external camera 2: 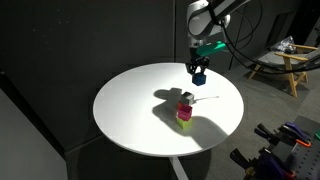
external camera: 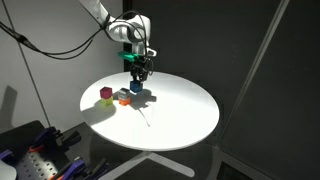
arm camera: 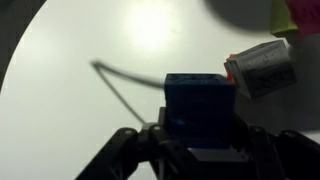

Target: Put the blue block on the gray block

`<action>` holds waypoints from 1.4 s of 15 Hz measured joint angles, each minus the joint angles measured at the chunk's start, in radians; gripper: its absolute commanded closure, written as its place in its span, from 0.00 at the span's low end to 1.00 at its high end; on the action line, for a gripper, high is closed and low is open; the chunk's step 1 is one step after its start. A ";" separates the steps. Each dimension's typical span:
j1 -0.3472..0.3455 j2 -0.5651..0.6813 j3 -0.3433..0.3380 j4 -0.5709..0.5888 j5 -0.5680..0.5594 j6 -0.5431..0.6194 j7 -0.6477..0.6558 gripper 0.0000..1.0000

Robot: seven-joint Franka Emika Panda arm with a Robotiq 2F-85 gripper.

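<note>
My gripper is shut on the blue block, a bright-blue cube held between the two dark fingers. In both exterior views the gripper holds the blue block a little above the round white table. The gray block lies on an orange block just ahead and to the right of the blue block in the wrist view. It also shows in an exterior view, near the table's middle. The two blocks are apart.
The orange block sits under the gray one. A magenta cube and a yellow-green block lie close by. A thin dark line crosses the white tabletop.
</note>
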 measured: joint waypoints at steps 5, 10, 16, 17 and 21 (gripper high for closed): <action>0.013 0.027 0.011 0.020 0.000 -0.009 -0.039 0.69; 0.038 0.029 0.013 0.021 -0.023 -0.024 -0.056 0.69; 0.070 0.031 0.014 0.021 -0.072 -0.031 -0.056 0.69; 0.075 0.031 0.014 0.021 -0.078 -0.033 -0.056 0.69; 0.093 0.031 0.014 0.021 -0.104 -0.043 -0.054 0.69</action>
